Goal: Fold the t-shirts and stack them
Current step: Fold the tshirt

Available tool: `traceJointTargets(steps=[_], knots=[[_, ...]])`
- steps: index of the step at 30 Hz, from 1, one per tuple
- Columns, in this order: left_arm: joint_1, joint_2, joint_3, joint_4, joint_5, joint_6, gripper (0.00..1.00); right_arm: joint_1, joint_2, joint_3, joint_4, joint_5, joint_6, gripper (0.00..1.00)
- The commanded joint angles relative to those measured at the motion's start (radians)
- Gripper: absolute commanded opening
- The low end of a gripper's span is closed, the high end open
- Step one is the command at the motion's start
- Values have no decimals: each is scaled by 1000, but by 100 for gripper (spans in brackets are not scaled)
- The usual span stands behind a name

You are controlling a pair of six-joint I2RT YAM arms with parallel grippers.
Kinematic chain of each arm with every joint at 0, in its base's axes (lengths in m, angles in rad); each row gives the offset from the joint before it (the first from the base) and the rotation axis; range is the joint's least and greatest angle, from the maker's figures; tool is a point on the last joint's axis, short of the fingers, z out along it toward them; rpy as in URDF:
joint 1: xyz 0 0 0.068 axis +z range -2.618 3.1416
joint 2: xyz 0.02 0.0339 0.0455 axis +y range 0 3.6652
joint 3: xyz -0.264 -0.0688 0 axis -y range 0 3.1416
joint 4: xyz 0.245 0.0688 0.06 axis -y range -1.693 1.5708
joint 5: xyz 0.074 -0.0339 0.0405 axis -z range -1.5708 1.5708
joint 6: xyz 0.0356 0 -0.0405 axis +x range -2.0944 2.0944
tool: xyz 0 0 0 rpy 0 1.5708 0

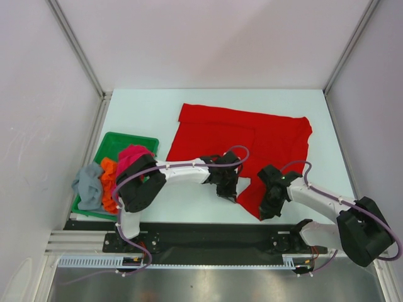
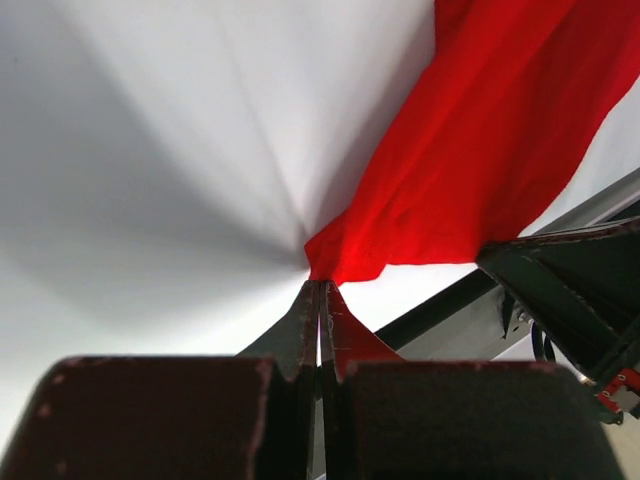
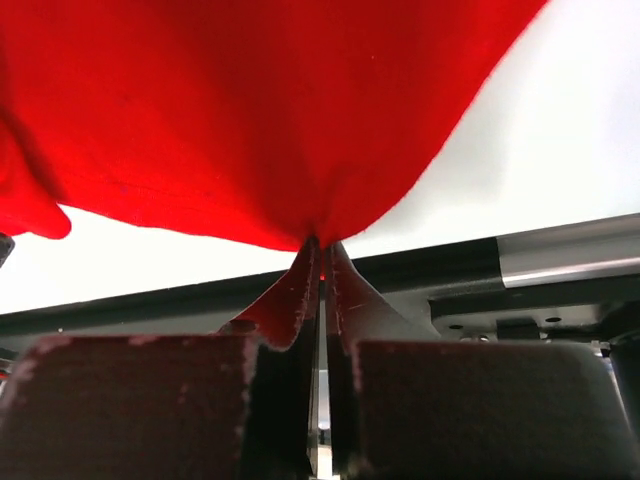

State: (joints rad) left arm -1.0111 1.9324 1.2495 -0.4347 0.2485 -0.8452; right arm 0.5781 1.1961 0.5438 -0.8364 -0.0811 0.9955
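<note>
a: where's the red shirt [image 1: 252, 135]?
b: spread mid-frame, its near sleeve clamped in the left claw [image 2: 320, 285] and right claw [image 3: 320, 245].
a: step?
b: first fold, i'd say; next, carry both corners up-frame together.

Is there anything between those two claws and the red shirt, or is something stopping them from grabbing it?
Nothing visible is in the way. The left gripper and the right gripper are both shut on the near edge of the red t-shirt. The other shirts sit off to the left, at the green tray.
</note>
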Motion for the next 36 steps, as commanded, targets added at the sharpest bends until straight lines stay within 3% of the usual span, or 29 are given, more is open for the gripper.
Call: traceJointTargets(steps=[1,3,6,7,10,14,18,22,25,30,36], knots=[[8,-50,-15,21,20,17,0,-7,-19,16,-30,47,8,0],[8,-56,-22,28,25,24,1,-17,-73,41,-98,66,9,0],[17,-101,-48,56,6,38,33,-75,-115,88,-182,80,-12,0],[41,-142,-73,69,-1,38,50,-118,-128,100,-203,73,-36,0],[148,-220,-104,51,-14,60,66,-161,-148,136,-240,81,-72,0],[330,-320,-137,14,-31,107,65,-245,-151,214,-296,80,-147,0],[492,-337,-130,-74,-133,150,63,-294,-139,272,-342,69,-184,0],[653,-277,-121,-114,-178,172,53,-322,-139,334,-420,79,-204,0],[677,-211,-75,-131,-254,202,53,-342,-135,341,-447,107,-216,0],[678,-181,-56,-173,-399,132,54,-397,-142,317,-445,64,-228,0],[684,-104,19,-202,-442,132,51,-437,-115,347,-449,78,-253,0]])
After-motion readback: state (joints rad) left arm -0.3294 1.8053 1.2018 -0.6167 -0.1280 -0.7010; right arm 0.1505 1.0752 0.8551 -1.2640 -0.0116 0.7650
